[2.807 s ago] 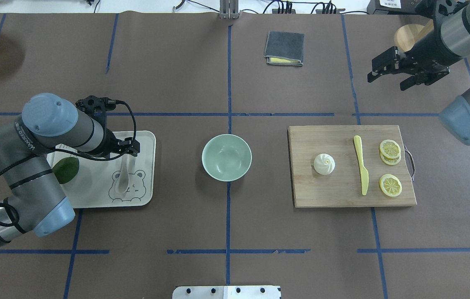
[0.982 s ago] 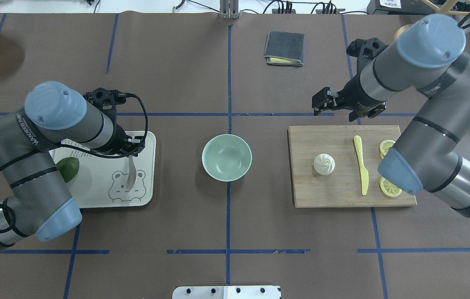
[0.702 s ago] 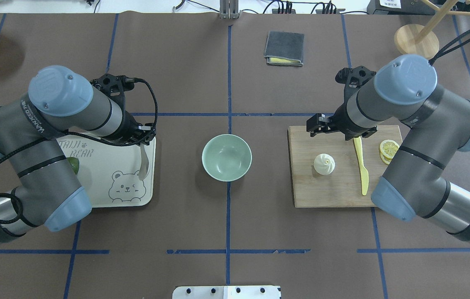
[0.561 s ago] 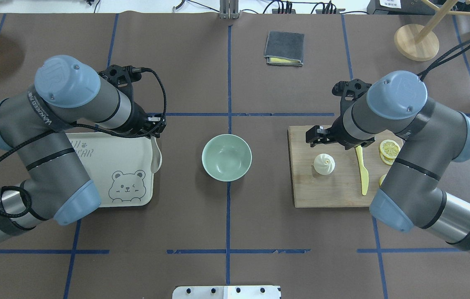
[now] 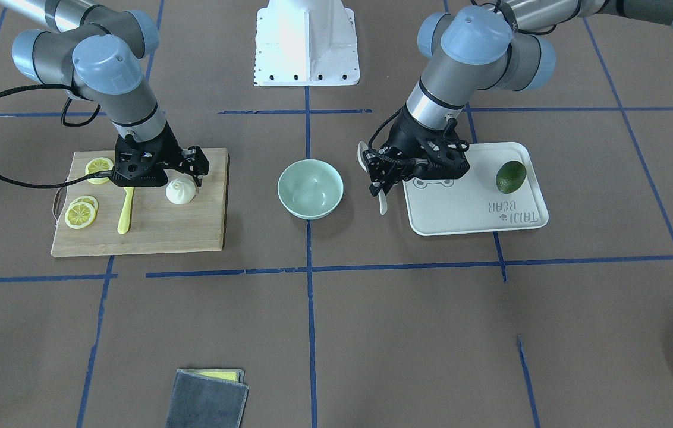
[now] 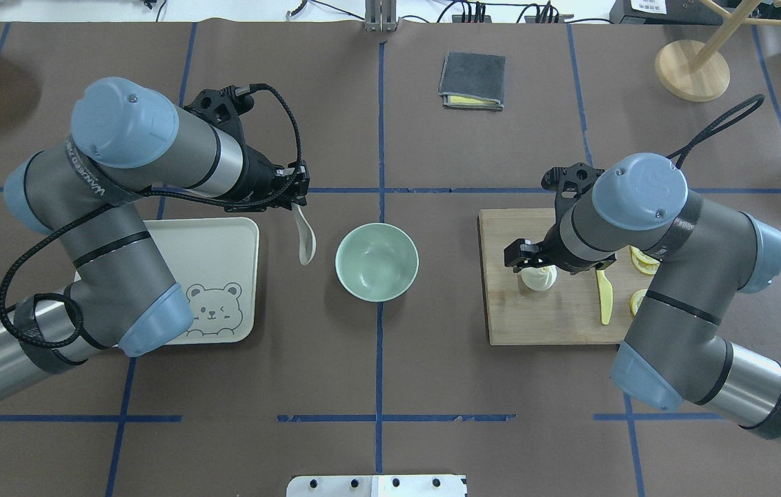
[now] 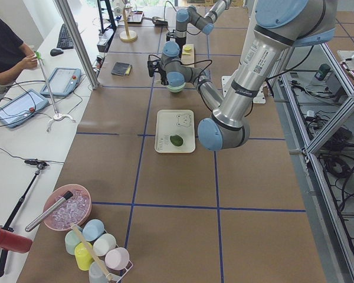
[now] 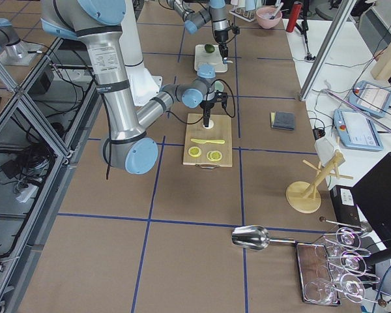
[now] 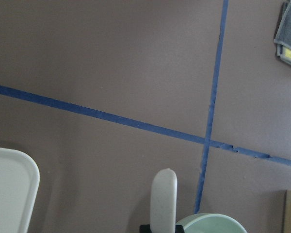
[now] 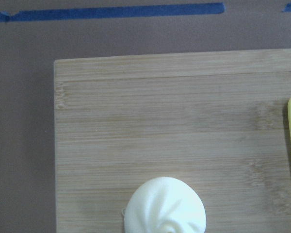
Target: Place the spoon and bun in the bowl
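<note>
The left fingers (image 6: 299, 195) are closed on the spoon (image 6: 305, 241). It hangs over the counter (image 6: 377, 359) between the tray (image 6: 225, 241) and the bowl (image 6: 377, 262), not yet above the bowl. The right fingers (image 5: 198, 166) seem to stand apart, empty, just over the bun (image 5: 181, 191) on the cutting board (image 6: 501, 324). I think the spoon should come low over the bowl's middle before release. The right arm should go straight down, so the bun is between the fingers.
</note>
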Available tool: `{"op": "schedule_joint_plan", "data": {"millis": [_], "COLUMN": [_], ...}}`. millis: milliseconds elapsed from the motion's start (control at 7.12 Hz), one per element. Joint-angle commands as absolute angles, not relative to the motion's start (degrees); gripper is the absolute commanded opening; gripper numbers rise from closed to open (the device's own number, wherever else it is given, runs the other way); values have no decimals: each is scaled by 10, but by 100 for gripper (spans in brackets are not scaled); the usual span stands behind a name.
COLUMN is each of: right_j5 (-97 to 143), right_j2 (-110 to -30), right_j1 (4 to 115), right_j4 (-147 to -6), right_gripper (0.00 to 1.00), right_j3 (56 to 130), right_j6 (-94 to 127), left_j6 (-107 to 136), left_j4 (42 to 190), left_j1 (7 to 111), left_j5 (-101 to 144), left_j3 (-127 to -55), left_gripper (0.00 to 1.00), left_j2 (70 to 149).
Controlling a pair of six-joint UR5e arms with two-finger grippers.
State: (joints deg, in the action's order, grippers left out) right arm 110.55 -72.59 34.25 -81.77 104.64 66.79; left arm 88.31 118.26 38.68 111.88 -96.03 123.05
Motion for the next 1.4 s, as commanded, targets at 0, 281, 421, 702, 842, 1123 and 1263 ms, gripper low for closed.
{"op": "schedule_joint_plan", "data": {"millis": [0, 281, 421, 702, 842, 1123, 1263], "right_j5": [1106, 1107, 1109, 1110, 1110, 1111, 1111], "right_j2": [-723, -719, -717, -713, -712, -708, -708], "right_j1": [333, 338, 349, 361, 361, 360, 361], "right_j4": [-817, -817, -817, -819, -819, -818, -818], "right_gripper": [97, 86, 85, 77, 64, 20, 0], "right_j3": [1024, 1021, 1022, 1022, 1022, 1022, 1024], "right_j6": [661, 660, 659, 657, 657, 657, 657], "left_j6": [906, 905, 904, 904, 904, 916, 918], "left_j4": [1208, 1209, 1209, 1209, 1210, 1227, 1230], "left_j1": [383, 375, 374, 371, 366, 364, 360], "left_j5": [1119, 1118, 1117, 1116, 1114, 1114, 1114], "left_j3": [-915, -910, -908, -903, -899, -891, -887], "left_gripper": [0, 0, 0, 0, 0, 0, 0], "left_j2": [1267, 1271, 1271, 1271, 1271, 1273, 1276]}}
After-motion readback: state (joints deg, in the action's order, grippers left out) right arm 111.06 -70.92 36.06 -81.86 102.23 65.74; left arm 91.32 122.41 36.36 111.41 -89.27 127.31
